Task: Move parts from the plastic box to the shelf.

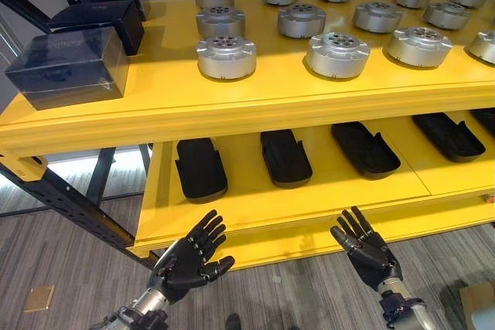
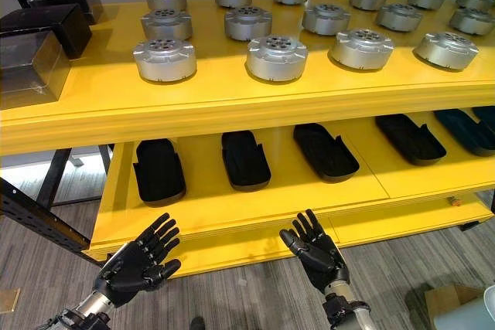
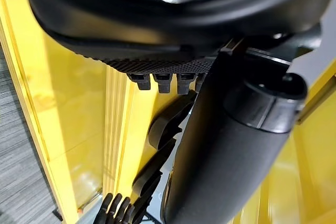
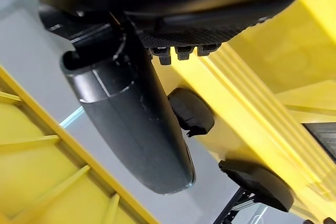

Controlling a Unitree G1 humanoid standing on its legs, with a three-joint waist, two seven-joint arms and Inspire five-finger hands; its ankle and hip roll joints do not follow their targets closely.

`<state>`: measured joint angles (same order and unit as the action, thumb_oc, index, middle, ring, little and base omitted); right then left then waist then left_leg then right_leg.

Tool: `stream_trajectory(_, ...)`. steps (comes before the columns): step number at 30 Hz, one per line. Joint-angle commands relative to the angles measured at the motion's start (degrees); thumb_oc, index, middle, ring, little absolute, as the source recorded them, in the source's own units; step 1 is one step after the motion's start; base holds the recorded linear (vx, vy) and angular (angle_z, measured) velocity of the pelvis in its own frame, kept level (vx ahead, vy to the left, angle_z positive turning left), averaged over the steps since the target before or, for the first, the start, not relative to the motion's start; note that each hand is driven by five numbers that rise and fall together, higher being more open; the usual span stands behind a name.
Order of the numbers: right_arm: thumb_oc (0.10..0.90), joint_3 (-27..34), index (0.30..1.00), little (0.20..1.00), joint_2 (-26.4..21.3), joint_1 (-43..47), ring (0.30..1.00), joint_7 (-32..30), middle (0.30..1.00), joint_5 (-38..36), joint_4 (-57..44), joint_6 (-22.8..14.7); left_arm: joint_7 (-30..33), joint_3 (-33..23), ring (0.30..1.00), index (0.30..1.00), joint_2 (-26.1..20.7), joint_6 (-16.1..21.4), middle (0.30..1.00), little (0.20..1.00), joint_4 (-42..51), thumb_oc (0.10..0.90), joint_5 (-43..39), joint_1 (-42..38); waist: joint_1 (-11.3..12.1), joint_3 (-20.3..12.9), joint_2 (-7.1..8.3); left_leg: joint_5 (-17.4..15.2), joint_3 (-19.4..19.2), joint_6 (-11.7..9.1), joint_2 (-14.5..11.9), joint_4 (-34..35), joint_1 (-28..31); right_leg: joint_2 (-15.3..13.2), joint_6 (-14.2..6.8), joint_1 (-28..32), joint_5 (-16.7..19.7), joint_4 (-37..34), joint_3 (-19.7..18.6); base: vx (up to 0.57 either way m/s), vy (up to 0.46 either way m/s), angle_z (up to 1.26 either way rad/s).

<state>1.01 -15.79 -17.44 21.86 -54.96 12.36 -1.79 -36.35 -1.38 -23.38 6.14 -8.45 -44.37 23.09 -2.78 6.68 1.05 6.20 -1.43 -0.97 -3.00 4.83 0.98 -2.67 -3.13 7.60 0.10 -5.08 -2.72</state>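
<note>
Several round silver metal parts (image 1: 226,56) stand in rows on the top level of a yellow shelf (image 1: 232,106). Three dark plastic boxes (image 1: 73,67) sit at that level's left end. On the lower level (image 1: 309,214) lie several black elongated parts (image 1: 201,168). My left hand (image 1: 189,256) and right hand (image 1: 363,249) hover side by side in front of the lower level's edge, over the floor. Both are open with fingers spread and hold nothing. The left wrist view has my left hand's thumb (image 3: 226,156) before the yellow shelf; the right wrist view has my right thumb (image 4: 136,124).
A black steel rack frame (image 1: 69,202) slants down at the left under the shelf. A cardboard box (image 1: 479,303) stands on the grey floor at the lower right. A small brown square (image 1: 39,297) lies on the floor at the lower left.
</note>
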Motion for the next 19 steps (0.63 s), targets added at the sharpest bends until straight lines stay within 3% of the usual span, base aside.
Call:
stream_trajectory(1,0.900,0.57,1.000,1.000,-0.33,3.58,1.000,2.53,1.000,-1.66,-4.94,-4.07,-0.69,-3.28,1.000,1.000,-0.40,2.41,1.000,1.000,2.96,0.900,-2.61,-5.49,0.82,-1.58,1.00,-6.22,-3.42,0.73,-0.10,0.17,3.82,-2.50,-3.50,-1.58,3.35,0.08,10.65,0.03,-0.006,0.00)
stream_trajectory(19,0.900,-0.36,1.000,1.000,-0.72,3.46,1.000,3.18,1.000,-1.46,-4.38,-3.46,-0.02,-3.21,1.000,1.000,-0.51,1.46,1.000,1.000,2.92,0.900,-2.94,-5.02,0.95,-1.69,1.13,-6.11,-3.41,0.70,-0.17,0.17,3.94,-2.50,-3.49,-1.41,3.28,0.08,10.80,0.00,0.000,0.00)
